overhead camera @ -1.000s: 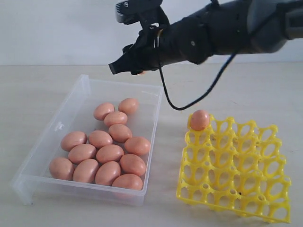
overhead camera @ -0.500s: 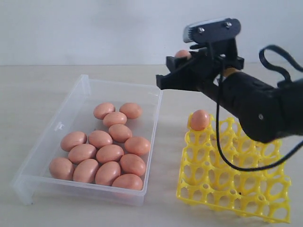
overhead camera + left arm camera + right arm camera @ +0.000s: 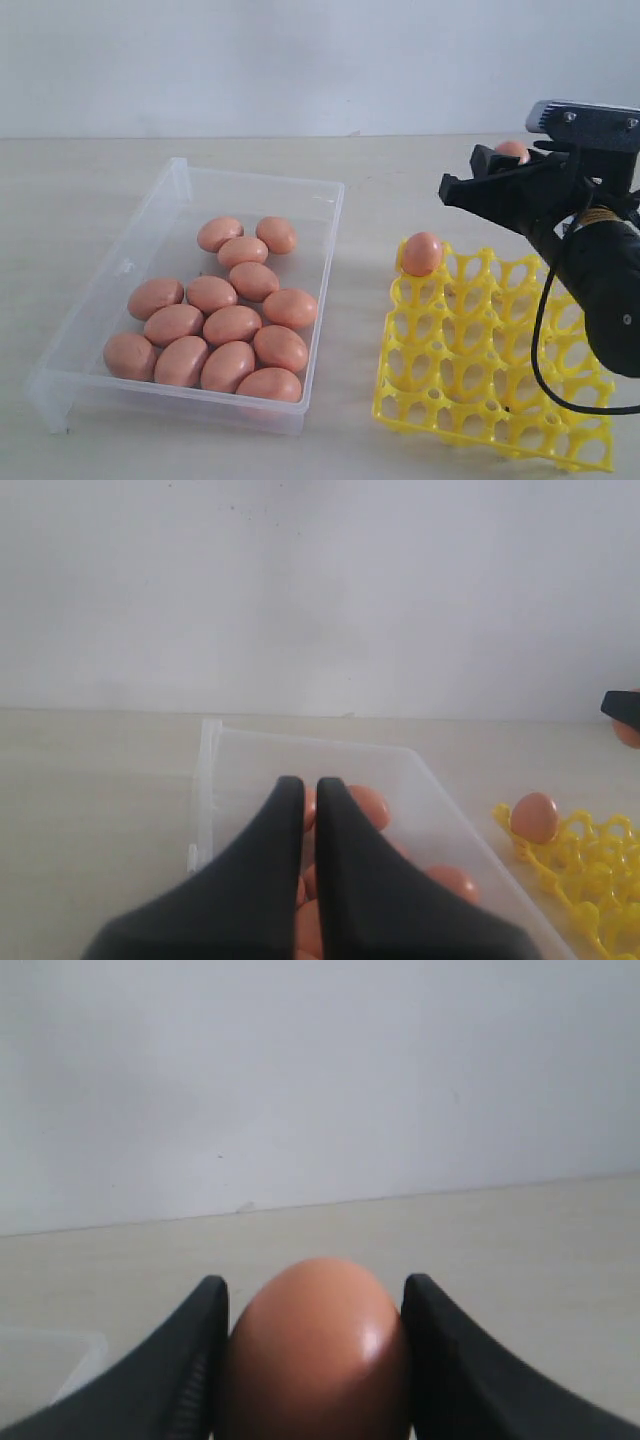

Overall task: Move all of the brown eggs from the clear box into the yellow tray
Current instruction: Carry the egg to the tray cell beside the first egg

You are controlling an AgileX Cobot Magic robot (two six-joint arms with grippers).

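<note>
The right end effector (image 3: 478, 182) grips one brown egg (image 3: 318, 1350) between its fingers, raised above the yellow tray (image 3: 480, 420) at its far edge. The arm stretches over the tray's right side, with the fingers roughly level and aimed toward the clear box (image 3: 180, 175). A second egg (image 3: 421, 253) fills the tray's far corner on the box side, and the other cups are open. A bare strip of worktop (image 3: 355, 330) separates the tray from the box, which holds fourteen eggs (image 3: 232, 323). The left end effector (image 3: 302, 792) is nearly closed on nothing.
</note>
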